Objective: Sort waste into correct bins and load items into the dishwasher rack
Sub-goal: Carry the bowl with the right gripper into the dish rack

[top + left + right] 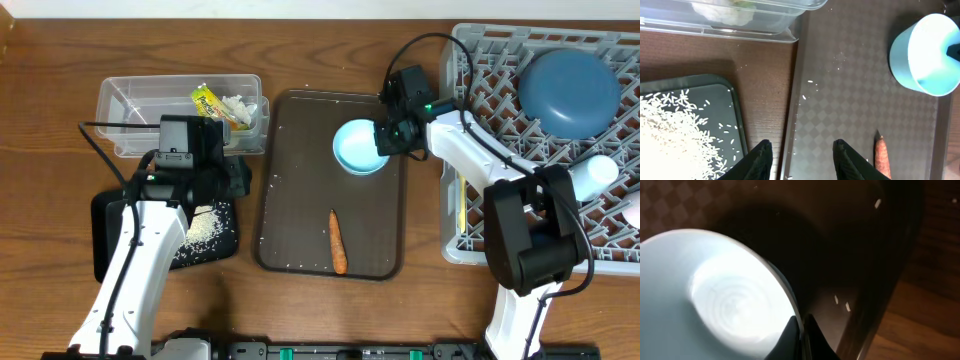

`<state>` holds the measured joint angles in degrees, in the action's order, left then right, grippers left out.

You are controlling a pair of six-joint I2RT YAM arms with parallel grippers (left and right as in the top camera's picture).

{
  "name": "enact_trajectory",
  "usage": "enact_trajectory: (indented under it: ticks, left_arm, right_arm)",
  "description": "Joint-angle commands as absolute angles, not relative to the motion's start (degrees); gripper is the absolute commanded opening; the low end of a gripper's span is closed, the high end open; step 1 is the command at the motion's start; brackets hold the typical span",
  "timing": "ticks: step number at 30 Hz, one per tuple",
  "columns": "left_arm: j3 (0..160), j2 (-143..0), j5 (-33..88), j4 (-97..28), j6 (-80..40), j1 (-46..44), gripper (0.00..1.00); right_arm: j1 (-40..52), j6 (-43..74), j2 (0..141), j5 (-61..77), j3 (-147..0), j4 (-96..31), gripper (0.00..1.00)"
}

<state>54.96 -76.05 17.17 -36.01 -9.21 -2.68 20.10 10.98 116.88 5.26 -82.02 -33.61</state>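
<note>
Light blue bowl (358,148) sits on the brown serving tray (300,200), toward its far right corner. I see my right end effector (801,332) clenched on its rim. My left end effector (802,152) hangs released over the tray's left edge, gripping nothing. The carrot (338,243) lies on the same tray.
</note>
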Motion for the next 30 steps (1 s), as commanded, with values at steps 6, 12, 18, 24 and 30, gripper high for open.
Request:
enact_trajectory:
  ticks: [6,12,18,24,30]
  left_arm:
    - [55.31,-75.59,16.82,-36.21,-9.30,-2.42,0.42]
    - [55.31,-75.59,16.82,-36.16,-9.30,-2.42,0.43]
    - [55.31,-75.59,16.82,-35.33,-9.30,-2.42,0.47]
    - [55.31,-75.59,16.82,-35.31,-9.30,-2.42,0.47]
    - [55.31,-75.59,16.82,-35.33,-9.30,-2.42,0.47]
  right_arm:
    - [17.34,10.66,111.94,4.51,-82.63,-34.09,0.01]
    - [12.78,7.68,101.12,1.85,-82.83,-33.43,0.01]
    - [8.05,-0.84,93.06,-18.85,-82.83,-33.23,0.01]
    - [6.35,-4.71,92.68,-49.60,-82.65,-34.44,0.01]
    - [3.44,-9.13,94.35,-58.41,-82.59,-37.28,0.01]
